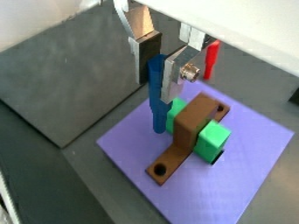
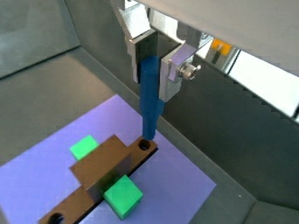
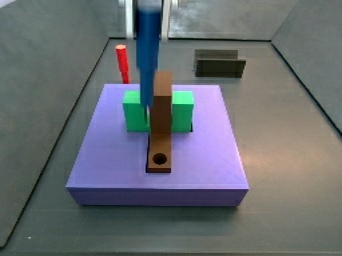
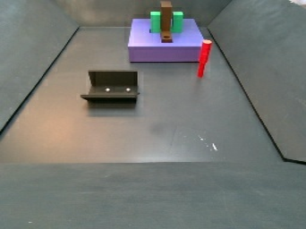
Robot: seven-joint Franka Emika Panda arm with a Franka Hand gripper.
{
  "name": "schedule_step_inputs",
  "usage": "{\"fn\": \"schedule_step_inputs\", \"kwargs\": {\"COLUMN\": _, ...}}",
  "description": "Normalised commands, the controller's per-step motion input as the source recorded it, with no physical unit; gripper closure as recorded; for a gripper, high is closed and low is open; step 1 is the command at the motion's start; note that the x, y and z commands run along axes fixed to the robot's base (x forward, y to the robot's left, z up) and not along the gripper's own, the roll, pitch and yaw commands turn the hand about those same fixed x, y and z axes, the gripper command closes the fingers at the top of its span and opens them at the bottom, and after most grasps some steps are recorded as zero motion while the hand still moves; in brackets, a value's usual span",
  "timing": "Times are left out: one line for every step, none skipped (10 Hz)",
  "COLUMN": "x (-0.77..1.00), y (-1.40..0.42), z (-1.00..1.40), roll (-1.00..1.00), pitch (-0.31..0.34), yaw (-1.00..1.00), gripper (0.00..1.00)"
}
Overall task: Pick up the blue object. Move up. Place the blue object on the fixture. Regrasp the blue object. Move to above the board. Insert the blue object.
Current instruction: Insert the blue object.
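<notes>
My gripper (image 1: 158, 70) is shut on the blue object (image 1: 156, 96), a slim peg hanging upright from the fingers over the board (image 1: 239, 179). In a wrist view the blue object (image 2: 149, 96) has its lower tip right by a round hole (image 2: 145, 147) at one end of the brown bar (image 2: 100, 171). I cannot tell whether the tip touches the hole. In a side view the blue object (image 3: 147, 45) stands above the near part of the brown bar (image 3: 160, 120) on the board (image 3: 107, 160). The fixture (image 3: 219, 64) (image 4: 111, 86) sits apart on the floor with nothing on it.
A red peg (image 3: 122, 62) (image 4: 203, 58) stands upright on the floor beside the board. The brown bar straddles a green block (image 3: 136, 110) (image 1: 211, 140) at its middle. Grey walls enclose the floor on the sides.
</notes>
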Motion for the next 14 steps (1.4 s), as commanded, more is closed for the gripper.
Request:
{"fn": "schedule_step_inputs", "kwargs": {"x": 0.06, "y": -0.3, "z": -0.57, "roll": 0.23, "pitch": -0.05, "yaw": 0.06, "gripper": 1.0}}
{"fn": "schedule_step_inputs", "kwargs": {"x": 0.2, "y": -0.28, "z": -0.23, "roll": 0.41, "pitch": 0.0, "yaw": 0.0, "gripper": 1.0}}
{"fn": "schedule_step_inputs", "kwargs": {"x": 0.14, "y": -0.25, "z": -0.18, "roll": 0.37, "pitch": 0.0, "yaw": 0.0, "gripper": 1.0}}
{"fn": "schedule_step_inputs", "kwargs": {"x": 0.19, "y": -0.2, "z": -0.22, "roll": 0.18, "pitch": 0.0, "yaw": 0.0, "gripper": 1.0}}
{"fn": "schedule_step_inputs", "kwargs": {"x": 0.06, "y": -0.15, "z": -0.19, "roll": 0.09, "pitch": 0.0, "yaw": 0.0, "gripper": 1.0}}
{"fn": "schedule_step_inputs", "kwargs": {"x": 0.09, "y": -0.11, "z": -0.18, "roll": 0.09, "pitch": 0.0, "yaw": 0.0, "gripper": 1.0}}
{"fn": "schedule_step_inputs", "kwargs": {"x": 0.0, "y": 0.0, "z": -0.18, "roll": 0.09, "pitch": 0.0, "yaw": 0.0, "gripper": 1.0}}
{"fn": "schedule_step_inputs", "kwargs": {"x": 0.0, "y": 0.0, "z": -0.15, "roll": 0.04, "pitch": 0.0, "yaw": 0.0, "gripper": 1.0}}
{"fn": "schedule_step_inputs", "kwargs": {"x": 0.01, "y": 0.0, "z": -0.16, "roll": 0.03, "pitch": 0.0, "yaw": 0.0, "gripper": 1.0}}
{"fn": "schedule_step_inputs", "kwargs": {"x": 0.02, "y": 0.0, "z": -0.17, "roll": 0.03, "pitch": 0.0, "yaw": 0.0, "gripper": 1.0}}
{"fn": "schedule_step_inputs", "kwargs": {"x": 0.15, "y": -0.05, "z": -0.21, "roll": 0.07, "pitch": 0.0, "yaw": 0.0, "gripper": 1.0}}
{"fn": "schedule_step_inputs", "kwargs": {"x": 0.17, "y": -0.08, "z": -0.26, "roll": 0.06, "pitch": 0.0, "yaw": 0.0, "gripper": 1.0}}
{"fn": "schedule_step_inputs", "kwargs": {"x": 0.17, "y": -0.05, "z": -0.29, "roll": 0.04, "pitch": 0.0, "yaw": -0.02, "gripper": 1.0}}
{"fn": "schedule_step_inputs", "kwargs": {"x": 0.14, "y": -0.04, "z": -0.3, "roll": 0.03, "pitch": 0.0, "yaw": -0.04, "gripper": 1.0}}
